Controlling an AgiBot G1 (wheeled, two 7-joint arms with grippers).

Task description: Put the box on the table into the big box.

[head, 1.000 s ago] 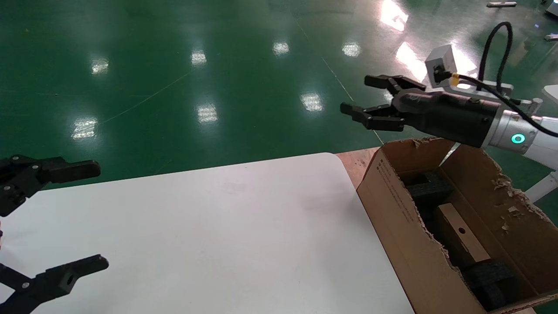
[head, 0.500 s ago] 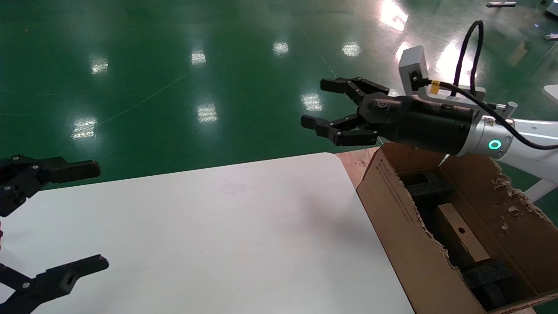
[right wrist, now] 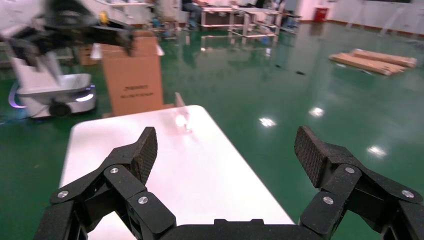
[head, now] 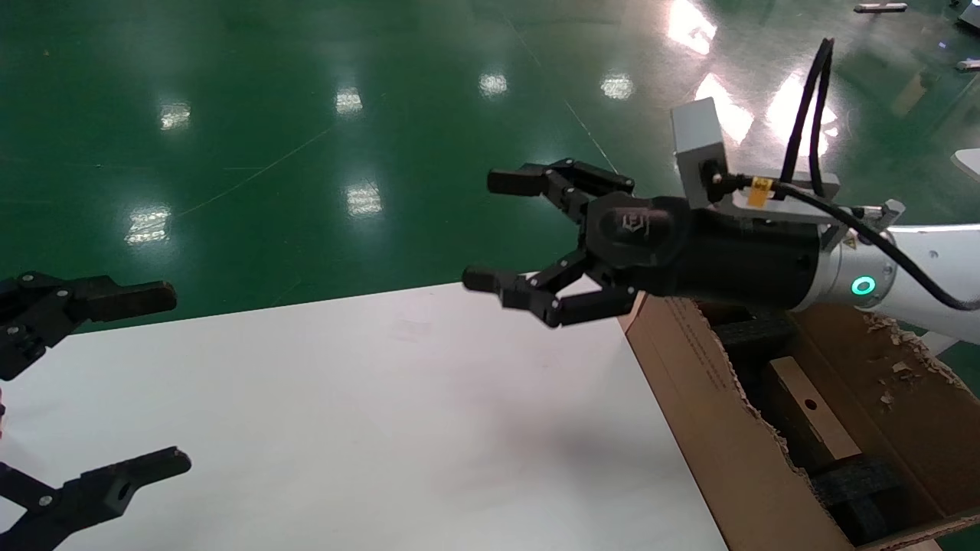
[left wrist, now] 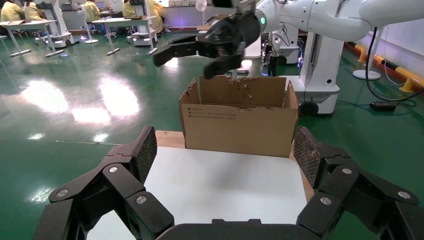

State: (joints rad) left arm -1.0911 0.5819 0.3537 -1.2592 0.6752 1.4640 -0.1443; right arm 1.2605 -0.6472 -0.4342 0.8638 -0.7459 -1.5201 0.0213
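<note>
The right arm's black gripper (head: 501,233) hangs in the air above the far right corner of the flat white table (head: 367,413), its two fingers spread wide with nothing between them. Its dark cylindrical wrist and white forearm reach back over the large brown corrugated cardboard carton (head: 727,451), which stands just beside the table's right edge with ragged torn rims and small printed text on the side facing the table. Inside that carton the small rectangular copper-tan box (head: 811,417) lies tilted, a small round dark hole showing in its upper face, wedged between black foam blocks (head: 861,490) near and far. In the left wrist view the same carton (left wrist: 239,120) stands beyond the table's end with the right gripper (left wrist: 187,55) held above and in front of it.

The left arm's black gripper (head: 92,383) sits parked over the near left side of the table, fingers wide apart and empty; its textured pads (left wrist: 145,152) frame the tabletop (left wrist: 220,182) below.
</note>
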